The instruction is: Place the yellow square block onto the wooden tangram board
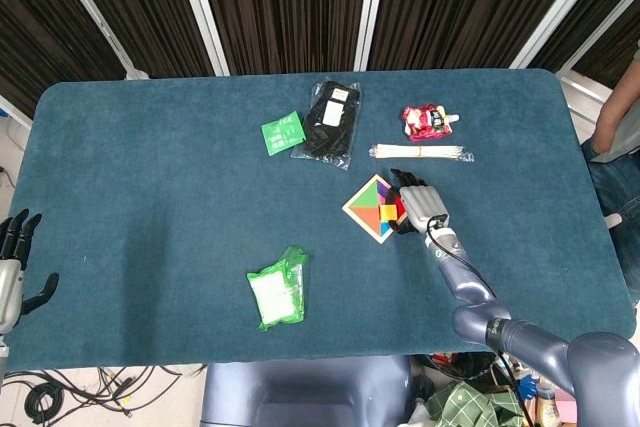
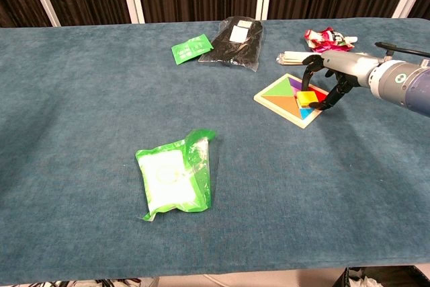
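Observation:
The wooden tangram board [image 2: 277, 96] [image 1: 364, 206] lies right of the table's centre, filled with coloured pieces. On its right part sits the yellow square block [image 2: 307, 97] [image 1: 388, 212], slightly raised, pinched between the thumb and fingers of my right hand [image 2: 330, 75] [image 1: 423, 205]. That hand arches over the board's right edge with its fingertips pointing down. My left hand [image 1: 12, 265] hangs off the table's left edge, fingers apart and holding nothing; only the head view shows it.
A green-and-white bag [image 2: 176, 181] lies at the front left. At the back are a green packet [image 2: 188, 49], a black pouch [image 2: 236, 42], a red snack wrapper [image 2: 324, 37] and a bundle of pale sticks [image 2: 295, 57] just behind the board.

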Controlling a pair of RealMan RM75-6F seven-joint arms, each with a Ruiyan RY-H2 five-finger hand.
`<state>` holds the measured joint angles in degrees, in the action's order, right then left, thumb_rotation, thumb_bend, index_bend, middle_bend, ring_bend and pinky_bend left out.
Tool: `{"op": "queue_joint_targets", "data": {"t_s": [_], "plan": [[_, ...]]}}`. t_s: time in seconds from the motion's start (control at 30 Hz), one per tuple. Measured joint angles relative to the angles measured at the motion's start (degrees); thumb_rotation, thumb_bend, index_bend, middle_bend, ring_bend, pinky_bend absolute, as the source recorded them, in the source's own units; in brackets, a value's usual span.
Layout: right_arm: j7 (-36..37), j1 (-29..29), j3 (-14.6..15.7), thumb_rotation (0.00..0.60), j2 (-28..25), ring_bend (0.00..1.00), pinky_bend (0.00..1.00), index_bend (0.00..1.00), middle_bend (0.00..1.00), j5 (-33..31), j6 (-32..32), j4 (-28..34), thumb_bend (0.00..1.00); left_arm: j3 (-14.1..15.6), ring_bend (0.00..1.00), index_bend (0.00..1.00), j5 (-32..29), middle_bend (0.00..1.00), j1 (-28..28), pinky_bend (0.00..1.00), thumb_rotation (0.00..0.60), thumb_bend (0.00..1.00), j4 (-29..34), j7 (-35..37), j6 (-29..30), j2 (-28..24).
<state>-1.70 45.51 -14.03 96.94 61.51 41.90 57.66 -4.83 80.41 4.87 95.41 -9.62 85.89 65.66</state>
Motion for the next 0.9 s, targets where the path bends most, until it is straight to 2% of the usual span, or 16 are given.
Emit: {"op": "queue_joint_targets", "data": {"t_s": [0.9], "plan": [[-0.29, 0.18, 0.03, 0.600, -0.06, 0.00, 0.13, 0.49, 0.00, -0.01, -0.62, 0.51, 0.35, -0.03, 0.00, 0.00, -0.03, 0.00, 0.01, 0.00, 0.600, 0.33, -0.07, 0.04, 0.03, 0.00]]}}
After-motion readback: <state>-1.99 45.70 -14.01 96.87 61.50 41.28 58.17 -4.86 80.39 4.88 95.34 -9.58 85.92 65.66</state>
